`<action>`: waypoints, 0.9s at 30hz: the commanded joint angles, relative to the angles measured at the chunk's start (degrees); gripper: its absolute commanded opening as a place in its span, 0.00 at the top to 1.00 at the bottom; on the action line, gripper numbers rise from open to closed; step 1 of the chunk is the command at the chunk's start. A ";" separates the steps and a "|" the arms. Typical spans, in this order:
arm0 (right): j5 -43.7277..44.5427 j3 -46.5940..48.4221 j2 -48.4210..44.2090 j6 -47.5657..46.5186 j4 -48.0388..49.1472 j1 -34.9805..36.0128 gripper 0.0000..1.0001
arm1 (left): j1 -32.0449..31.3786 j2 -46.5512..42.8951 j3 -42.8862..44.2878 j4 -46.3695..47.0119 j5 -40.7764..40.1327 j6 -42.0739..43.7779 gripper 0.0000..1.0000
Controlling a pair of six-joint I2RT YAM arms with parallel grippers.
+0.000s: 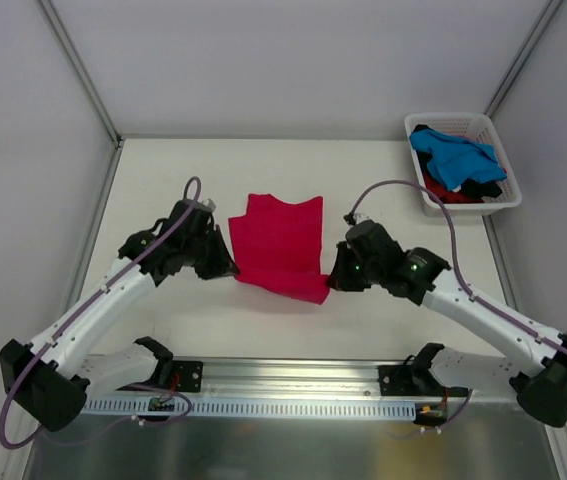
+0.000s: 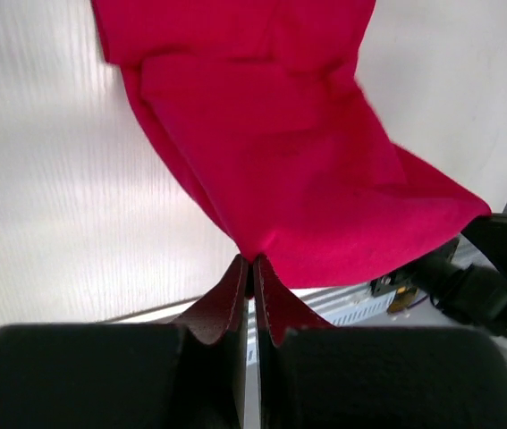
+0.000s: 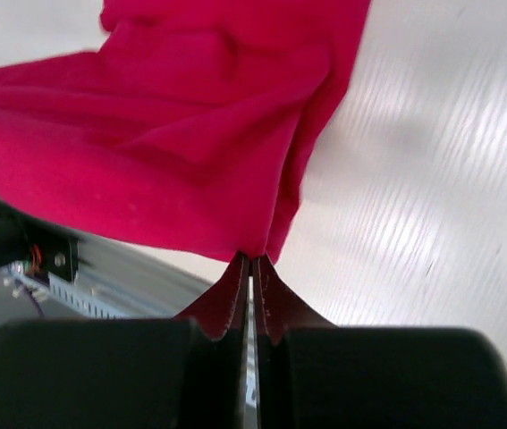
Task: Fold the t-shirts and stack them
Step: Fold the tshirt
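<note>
A crimson-red t-shirt [image 1: 281, 243] lies mid-table, its near edge lifted off the surface. My left gripper [image 1: 231, 270] is shut on the near left corner of that edge; my right gripper [image 1: 329, 283] is shut on the near right corner. In the left wrist view the red t-shirt [image 2: 280, 152] hangs from the pinched tips of the left gripper [image 2: 252, 262]. The right wrist view shows the same cloth [image 3: 190, 143] gathered at the closed tips of the right gripper [image 3: 251, 258]. More t-shirts, a bright blue one [image 1: 453, 158] on top of dark and red ones, sit in the basket.
A white slatted basket [image 1: 495, 133] stands at the table's far right corner. A metal rail [image 1: 283, 385] with both arm bases runs along the near edge. Walls close in the left, back and right sides.
</note>
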 commanded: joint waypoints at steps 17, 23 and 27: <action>-8.98 29.74 30.45 -22.17 0.13 -19.56 1.00 | 13.28 35.26 32.76 -1.99 2.14 15.23 1.00; -11.80 34.75 38.00 -23.05 1.19 -22.90 1.00 | 16.53 42.82 39.62 -1.99 2.41 16.99 1.00; -13.64 37.83 42.57 -23.40 1.54 -24.23 1.00 | 17.24 47.58 43.83 -1.99 3.37 18.22 1.00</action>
